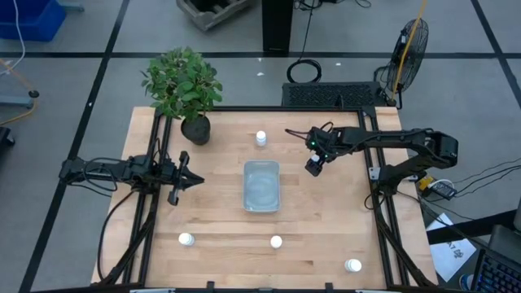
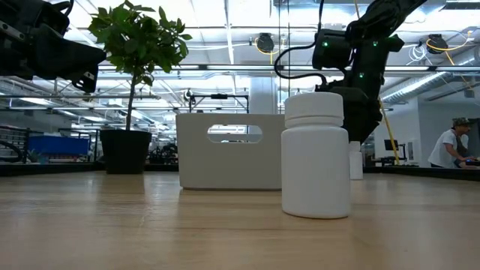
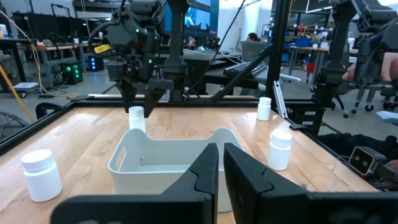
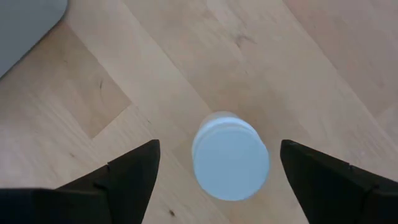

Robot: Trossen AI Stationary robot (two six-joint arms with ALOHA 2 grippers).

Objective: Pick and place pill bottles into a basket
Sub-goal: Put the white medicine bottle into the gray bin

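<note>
R gripper (image 1: 316,165) hangs just right of basket (image 1: 261,185) at table centre, fingers (image 4: 127,177) spread wide over a pill bottle (image 4: 231,163) below, not touching. L gripper (image 1: 181,180) waits left of basket, fingers nearly together, empty. 4 other bottles on table.

White pill bottle (image 2: 316,156) upright on table (image 2: 150,225), basket (image 2: 230,151) behind.

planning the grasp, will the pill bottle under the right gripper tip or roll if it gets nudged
The pill bottle stands upright on the wooden table, centred between the open fingers of the right gripper. It looks like small hard plastic, so probably stiff and light, and a one-sided touch could slide or tip it. Being round, it would likely roll if it fell over.
</note>
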